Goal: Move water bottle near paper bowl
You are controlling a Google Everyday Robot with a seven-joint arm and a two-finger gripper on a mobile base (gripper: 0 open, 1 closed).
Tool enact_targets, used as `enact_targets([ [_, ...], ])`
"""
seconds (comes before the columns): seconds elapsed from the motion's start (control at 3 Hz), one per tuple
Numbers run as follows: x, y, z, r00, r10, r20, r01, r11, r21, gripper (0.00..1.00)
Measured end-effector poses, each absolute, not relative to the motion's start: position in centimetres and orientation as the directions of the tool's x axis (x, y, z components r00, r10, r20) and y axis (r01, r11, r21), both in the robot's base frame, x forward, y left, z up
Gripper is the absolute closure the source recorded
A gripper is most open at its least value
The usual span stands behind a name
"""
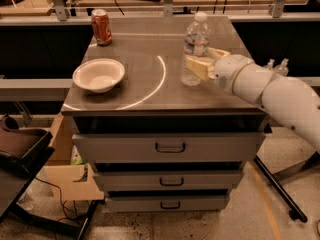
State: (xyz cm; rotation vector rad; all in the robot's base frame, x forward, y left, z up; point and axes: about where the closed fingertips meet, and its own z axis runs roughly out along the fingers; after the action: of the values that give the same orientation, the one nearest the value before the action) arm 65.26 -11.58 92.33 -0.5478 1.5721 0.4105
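The water bottle is a tall clear bottle with a white cap and a white-and-red label band. It stands upright right of the middle of the metal cabinet top. My gripper reaches in from the right on a white arm, and its pale fingers are shut on the bottle's lower half. The paper bowl is a shallow white bowl on the left side of the top, well apart from the bottle.
An orange-red soda can stands at the back left corner. Two small clear pump bottles sit beyond the right edge, behind my arm. The cabinet has three drawers. A cardboard box lies at the lower left.
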Motion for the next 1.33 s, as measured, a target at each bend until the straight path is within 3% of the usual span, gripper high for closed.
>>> enact_targets([
  [0.67, 62.5, -1.9, 98.0, 0.078, -0.061, -0.995, -0.759, 0.644, -0.099, 1.0],
  [1.33, 62.2, 0.2, 98.4, 0.076, -0.076, -0.994, -0.79, 0.604, -0.107, 1.0],
])
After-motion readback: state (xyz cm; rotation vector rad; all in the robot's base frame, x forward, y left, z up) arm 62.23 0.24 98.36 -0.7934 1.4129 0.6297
